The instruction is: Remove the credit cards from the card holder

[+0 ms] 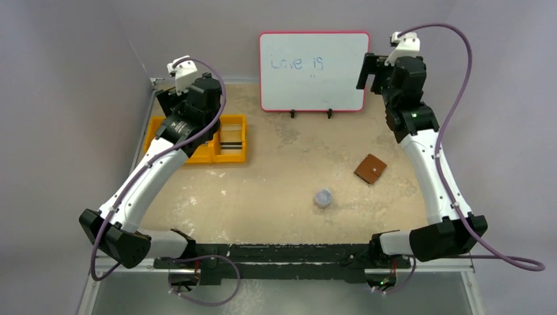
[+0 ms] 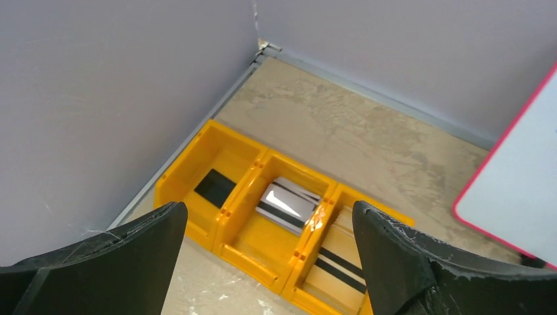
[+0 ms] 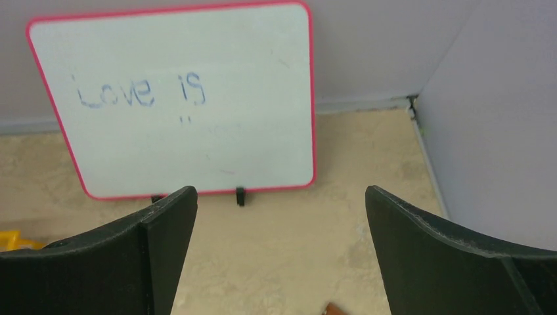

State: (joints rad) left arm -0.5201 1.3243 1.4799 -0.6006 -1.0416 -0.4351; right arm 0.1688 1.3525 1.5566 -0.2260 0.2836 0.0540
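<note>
The left gripper (image 2: pixel 268 216) and right gripper (image 3: pixel 281 197) both hang wide apart, empty. The card holder (image 1: pixel 370 168) lies shut, right of centre. Three credit cards (image 2: pixel 289 205) sit in the yellow bin (image 2: pixel 243 246), far left. If more are inside, the nearer right arm should unsnap it gently.

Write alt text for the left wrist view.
A yellow three-compartment bin sits beside the grey wall, holding a black card at left, a shiny grey card in the middle and a beige dark-striped card at right. The left gripper hangs open in the foreground; a pink-edged whiteboard cuts in at right.
</note>
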